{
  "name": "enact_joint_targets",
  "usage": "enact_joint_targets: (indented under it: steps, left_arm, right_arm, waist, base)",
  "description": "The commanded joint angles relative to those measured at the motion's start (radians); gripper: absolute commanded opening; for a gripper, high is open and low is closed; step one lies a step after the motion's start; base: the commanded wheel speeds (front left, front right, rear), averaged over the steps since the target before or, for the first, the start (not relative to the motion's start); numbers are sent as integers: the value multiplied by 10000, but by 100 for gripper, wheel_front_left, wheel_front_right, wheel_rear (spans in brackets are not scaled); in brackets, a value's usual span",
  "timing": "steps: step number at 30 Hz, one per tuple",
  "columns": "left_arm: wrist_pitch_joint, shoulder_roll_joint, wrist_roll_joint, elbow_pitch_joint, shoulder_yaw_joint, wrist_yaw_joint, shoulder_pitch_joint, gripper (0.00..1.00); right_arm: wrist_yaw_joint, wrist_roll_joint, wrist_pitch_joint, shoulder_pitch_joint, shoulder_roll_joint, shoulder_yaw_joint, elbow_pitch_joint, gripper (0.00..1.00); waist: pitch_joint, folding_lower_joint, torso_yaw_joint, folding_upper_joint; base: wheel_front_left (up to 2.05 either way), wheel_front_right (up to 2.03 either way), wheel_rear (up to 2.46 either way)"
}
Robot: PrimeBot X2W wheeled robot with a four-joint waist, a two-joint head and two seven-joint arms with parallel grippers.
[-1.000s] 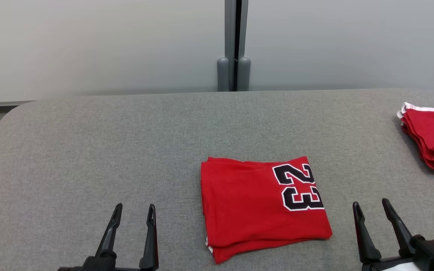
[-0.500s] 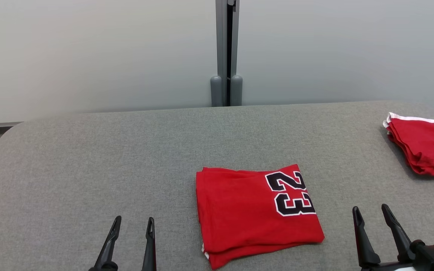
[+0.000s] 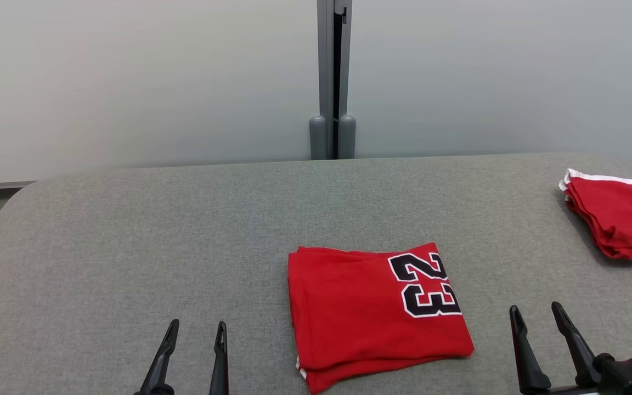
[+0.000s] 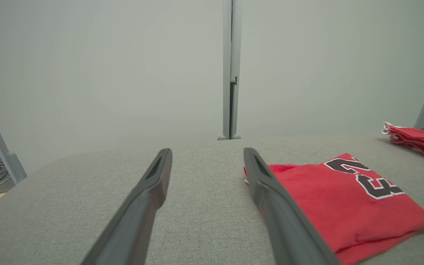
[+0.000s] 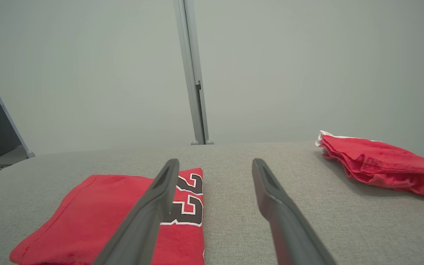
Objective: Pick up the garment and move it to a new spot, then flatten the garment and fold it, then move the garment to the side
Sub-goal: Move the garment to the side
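1. A folded red garment (image 3: 379, 312) lies flat on the grey fabric-topped desk (image 3: 129, 247). It sits on the robot's side of the grey post (image 3: 332, 82) that rises behind the desk's far edge, and slightly to the right of that post
2. A black number 23 (image 3: 425, 285), edged in white, faces up on the part of the garment farthest right of the post, its digits turned sideways. At the garment's near corner, almost in line with the post, the stacked layers show, along with a sliver of white
3. The left claw (image 3: 197, 325) is spread wide with nothing between its two dark fingers. It is to the left of the post at the near edge of the desk, apart from the garment
4. The right claw (image 3: 535, 307) is also spread and empty. It is farther right of the post than the garment is, and clear of the cloth's edge
5. A second red pile with white trim (image 3: 618, 219) lies far to the right of the post, by the desk's rounded right corner and well apart from the folded garment
6. Pale, plain wall panels (image 3: 129, 82) stand on both sides of the post
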Motion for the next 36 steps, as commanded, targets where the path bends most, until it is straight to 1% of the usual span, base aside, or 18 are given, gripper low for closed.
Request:
enact_joint_targets:
  steps: [1,22,25,27,28,29,31,34,36]
  left_arm:
    - [-12,37,77,33,21,-29,23,100]
    - [-12,39,203,113,-26,-15,-47,100]
    - [-12,37,221,115,-46,-23,-118,100]
    - [-12,36,228,124,-93,-49,-194,100]
    - [-12,36,228,124,-93,-49,-194,100]
    - [-13,37,231,127,-125,-55,-226,100]
    - [-12,40,242,148,-193,-67,-273,100]
    - [-12,37,247,175,-352,-66,-360,100]
    - [-13,37,276,188,-458,-77,-444,100]
  right_arm:
    - [-7,56,-51,68,-37,9,23,100]
    - [-7,114,-52,46,-108,187,70,100]
    - [-7,296,-50,-191,-99,421,220,100]
    - [-7,737,-50,-428,-105,562,479,100]
    - [-7,737,-50,-428,-105,562,479,100]
    - [-5,904,-50,-588,-217,725,617,100]
    - [-7,1588,-38,-947,-463,1181,1121,100]
    - [-7,3316,116,-1688,-1064,2279,2063,100]
    - [-5,4766,687,-2235,-1558,3002,2288,100]
  waist:
    - [-1,0,23,-1]
    - [12,0,158,-1]
    - [107,0,160,-1]
    - [204,0,172,-1]
    - [204,0,172,-1]
    - [261,0,182,-1]
    - [376,0,208,-1]
    - [553,0,282,-1]
    - [677,0,339,-1]
  base:
    - [0,0,0]
    - [0,0,0]
    - [0,0,0]
    - [0,0,0]
    - [0,0,0]
    - [0,0,0]
    - [0,0,0]
    - [0,0,0]
    - [0,0,0]
